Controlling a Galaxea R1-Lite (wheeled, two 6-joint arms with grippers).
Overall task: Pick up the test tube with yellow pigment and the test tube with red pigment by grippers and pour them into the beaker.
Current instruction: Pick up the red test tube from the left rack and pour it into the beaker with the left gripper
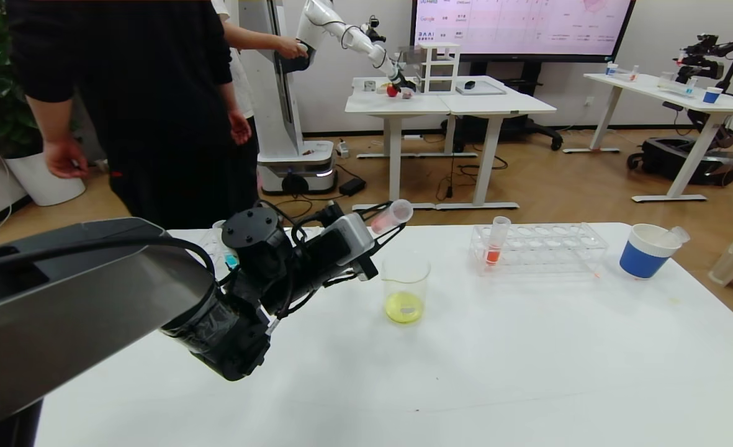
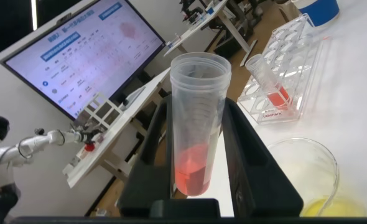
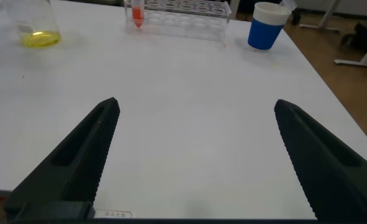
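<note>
Presently, the left gripper (image 1: 386, 225) is clamped on the test tube with red pigment (image 1: 391, 216), which is held tilted above and just behind the beaker (image 1: 405, 289); yellow liquid is seen at the beaker's bottom on the white table (image 1: 465, 372). Beyond it, a clear tube rack (image 1: 546, 248) holding an orange-red tube (image 1: 496, 242) and a blue paper cup (image 1: 647, 250) are placed. The right gripper (image 3: 193, 155) is held with its fingers wide apart above the table, nothing between them.
</note>
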